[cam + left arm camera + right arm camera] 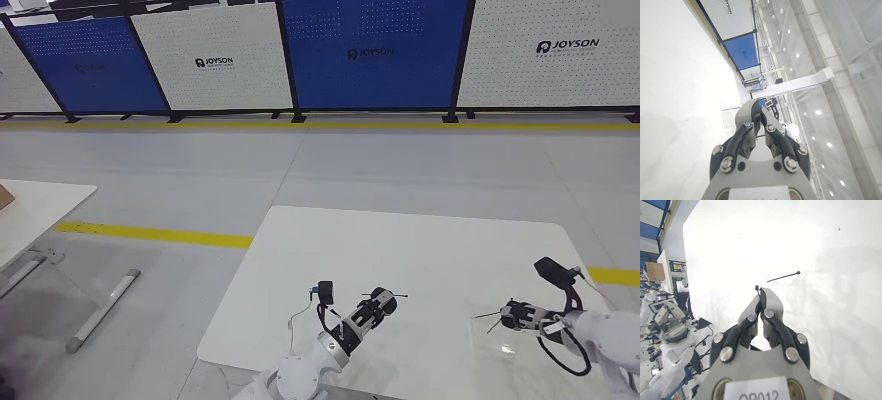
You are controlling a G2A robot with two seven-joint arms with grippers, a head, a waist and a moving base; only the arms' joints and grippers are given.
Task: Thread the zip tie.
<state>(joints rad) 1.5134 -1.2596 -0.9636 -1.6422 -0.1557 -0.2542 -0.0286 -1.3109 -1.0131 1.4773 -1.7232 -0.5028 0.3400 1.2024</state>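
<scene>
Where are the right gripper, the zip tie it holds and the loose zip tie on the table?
right gripper (761,292), right wrist view, between the shut jaws' tips
held zip tie (756,287), right wrist view, its head
loose zip tie (782,277), right wrist view, mid-strap

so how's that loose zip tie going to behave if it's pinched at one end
The loose zip tie is a thin narrow strip, so probably very light and easily nudged. It lies straight, so likely springy rather than limp. The held zip tie in the right gripper bends near its head, suggesting it flexes under load.
</scene>
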